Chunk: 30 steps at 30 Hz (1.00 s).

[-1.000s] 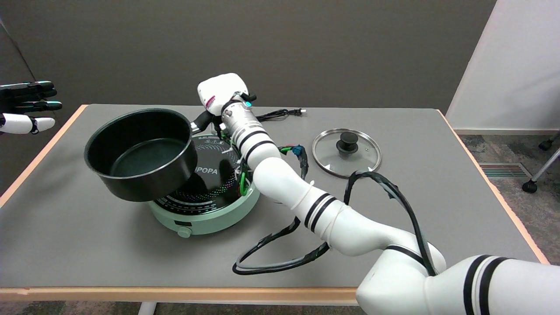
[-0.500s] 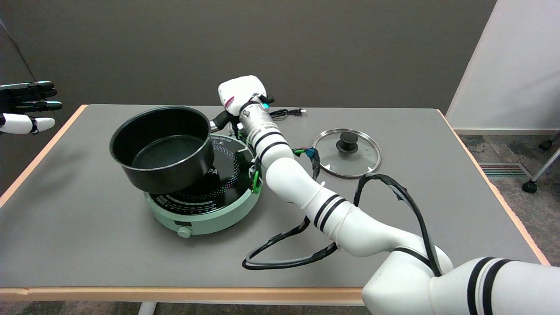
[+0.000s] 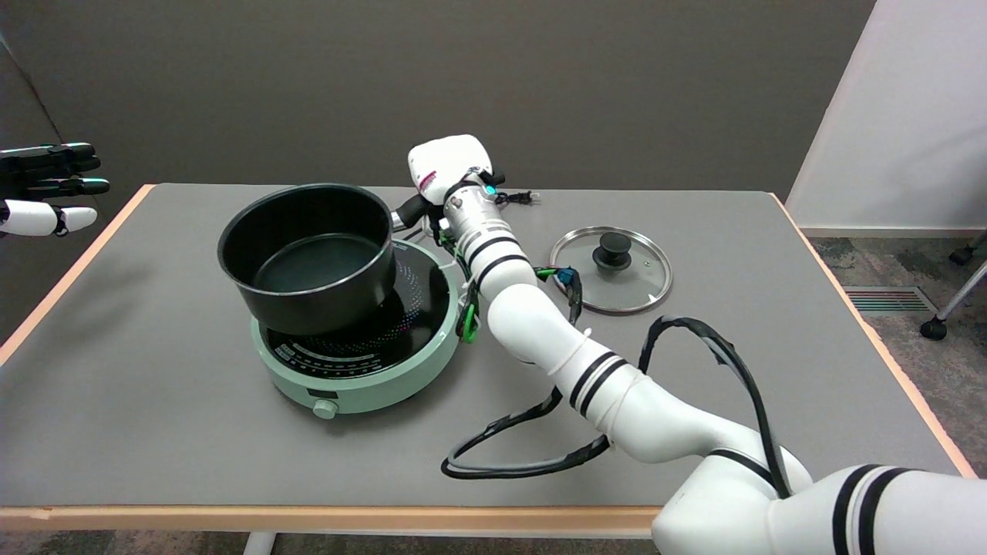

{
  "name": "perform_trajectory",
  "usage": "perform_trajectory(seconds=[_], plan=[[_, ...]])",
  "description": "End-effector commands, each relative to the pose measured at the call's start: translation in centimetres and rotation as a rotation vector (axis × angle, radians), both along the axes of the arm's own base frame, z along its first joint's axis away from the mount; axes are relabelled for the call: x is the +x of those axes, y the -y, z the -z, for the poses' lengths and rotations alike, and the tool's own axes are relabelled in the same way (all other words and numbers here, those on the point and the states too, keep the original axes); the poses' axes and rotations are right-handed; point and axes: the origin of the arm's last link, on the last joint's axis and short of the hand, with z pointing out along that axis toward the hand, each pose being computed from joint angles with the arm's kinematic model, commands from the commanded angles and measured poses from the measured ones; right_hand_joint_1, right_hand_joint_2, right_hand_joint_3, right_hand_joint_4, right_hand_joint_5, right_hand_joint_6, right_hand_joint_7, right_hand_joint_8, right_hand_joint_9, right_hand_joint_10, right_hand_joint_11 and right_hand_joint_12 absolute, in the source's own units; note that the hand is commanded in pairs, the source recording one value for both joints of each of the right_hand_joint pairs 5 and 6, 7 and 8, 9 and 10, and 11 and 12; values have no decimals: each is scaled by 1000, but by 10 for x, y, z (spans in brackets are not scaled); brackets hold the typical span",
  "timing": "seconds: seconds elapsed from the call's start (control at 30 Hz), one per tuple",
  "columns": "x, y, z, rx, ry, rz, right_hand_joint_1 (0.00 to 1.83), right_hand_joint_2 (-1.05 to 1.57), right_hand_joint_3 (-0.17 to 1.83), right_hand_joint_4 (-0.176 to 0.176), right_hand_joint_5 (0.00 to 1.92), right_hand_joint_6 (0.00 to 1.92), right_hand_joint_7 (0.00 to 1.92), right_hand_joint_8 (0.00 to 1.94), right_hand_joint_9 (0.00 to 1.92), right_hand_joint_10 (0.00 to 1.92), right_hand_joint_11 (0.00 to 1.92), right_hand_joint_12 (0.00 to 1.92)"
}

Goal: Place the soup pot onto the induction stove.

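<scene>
Pot [image 3: 308, 258]: carried over stove [image 3: 358, 339], left of centre; your hand [image 3: 447, 166] clamps its handle; next, centre it and lower flat.

Soup pot [image 3: 308, 254]: dark, smooth non-stick-looking coating inside and out, with a thin bare-metal rim. Induction stove [image 3: 358, 339]: glossy black glass-like top that shows reflections, set in a smooth pale-green plastic body. Lid [image 3: 611, 268]: clear glass with a shiny metal rim and a matt black knob. Table [image 3: 154, 416]: matt grey top with a light wood-coloured edge. Right hand [image 3: 443, 168]: smooth white plastic shell. Its arm is glossy white with black bands.
</scene>
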Motion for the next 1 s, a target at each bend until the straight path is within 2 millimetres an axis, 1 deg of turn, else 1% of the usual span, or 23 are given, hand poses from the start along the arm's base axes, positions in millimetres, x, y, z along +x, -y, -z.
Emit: perform_trajectory(seconds=[0.03,0.27,0.47,0.8,0.93,1.0], plan=[[-1,-18,-15,-21,-16,-31,1217,798,555,-26,1917,1917,1917,1917,1917,1917,1917,1917],[-10,-25,-14,-18,-31,-23,1200,836,510,-26,1918,1918,1918,1918,1918,1918,1918,1918],[-16,-27,-16,-28,-33,-11,1183,881,479,-27,1910,1910,1910,1910,1910,1910,1910,1910],[-20,-27,-17,-34,-38,-4,1144,960,397,-55,1788,1788,1788,1788,1788,1788,1788,1788],[-20,-27,-16,-32,-40,-5,1113,968,411,-84,1673,1673,1673,1673,1673,1673,1673,1673],[-20,-27,-15,-31,-40,-5,1089,941,455,-100,1563,1563,1563,1563,1563,1563,1563,1563]])
